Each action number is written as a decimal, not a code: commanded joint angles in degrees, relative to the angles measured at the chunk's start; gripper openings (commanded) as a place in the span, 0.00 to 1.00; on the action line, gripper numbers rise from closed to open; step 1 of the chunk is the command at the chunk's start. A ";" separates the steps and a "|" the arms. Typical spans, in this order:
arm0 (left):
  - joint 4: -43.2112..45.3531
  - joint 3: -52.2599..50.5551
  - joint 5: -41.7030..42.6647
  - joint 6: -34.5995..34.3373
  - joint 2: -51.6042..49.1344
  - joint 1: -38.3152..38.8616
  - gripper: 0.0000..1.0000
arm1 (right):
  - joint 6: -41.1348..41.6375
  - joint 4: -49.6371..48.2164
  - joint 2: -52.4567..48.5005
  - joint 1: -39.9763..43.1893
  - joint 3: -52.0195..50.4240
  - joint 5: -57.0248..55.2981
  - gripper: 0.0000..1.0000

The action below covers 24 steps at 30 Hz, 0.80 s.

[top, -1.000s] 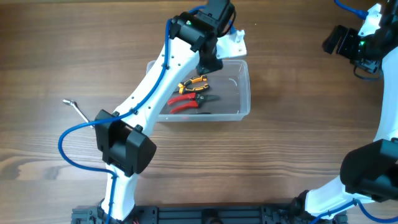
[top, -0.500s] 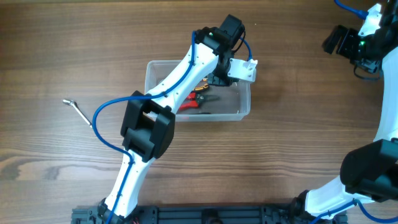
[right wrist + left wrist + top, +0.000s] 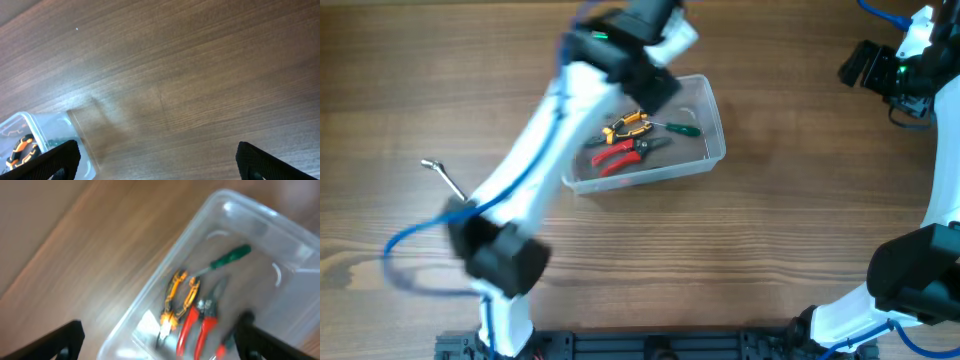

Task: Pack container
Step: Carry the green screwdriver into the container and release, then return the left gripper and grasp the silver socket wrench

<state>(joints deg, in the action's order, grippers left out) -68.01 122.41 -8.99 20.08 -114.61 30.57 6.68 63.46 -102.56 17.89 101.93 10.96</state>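
1. Hex key [image 3: 442, 174]: lies alone near the left edge of the bench [image 3: 770, 250], with bare wood all round.
2. Left claw [image 3: 160, 341]: hangs over the container, fingers [image 3: 65, 339] spread wide, gripping nothing and touching nothing; appears blurred from overhead.
3. Container [image 3: 722, 140]: sits skewed in the middle of the bench towards the far side, its far-left corner hidden under the blurred left arm; leaves open wood in front and to the right.
4. Inside: holds orange pliers [image 3: 628, 127], red pliers [image 3: 615, 155] just beside them, and a green screwdriver [image 3: 682, 129] nearer the right wall.
5. Right claw [image 3: 157, 161]: hovers far right over bare wood, well apart from the container, fingers wide apart, empty.
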 commanded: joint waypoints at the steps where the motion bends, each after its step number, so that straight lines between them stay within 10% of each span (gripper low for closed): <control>1: -8.20 1.11 -1.16 -19.21 5.84 -8.90 0.63 | 1.01 0.00 -0.35 -0.28 -0.44 0.72 1.00; 4: -18.99 -0.72 -1.14 -40.13 5.16 -20.50 0.45 | 1.01 -0.02 -0.35 -0.28 -0.44 0.72 1.00; 10: -7.80 -25.46 2.38 -60.19 4.79 -38.93 0.92 | 0.98 0.00 -0.35 -0.28 -0.44 0.72 1.00; 19: 10.16 -44.13 10.27 -66.82 4.79 -50.97 0.86 | 0.98 0.00 -0.35 -0.28 -0.44 0.72 1.00; 24: 15.89 -46.75 8.66 -47.50 4.76 -53.07 0.89 | 1.01 0.00 -0.35 -0.28 -0.44 0.72 1.00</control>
<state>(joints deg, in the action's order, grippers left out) -53.45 75.94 0.14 -39.33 -110.06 -22.28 6.68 63.46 -102.56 17.89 101.91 10.94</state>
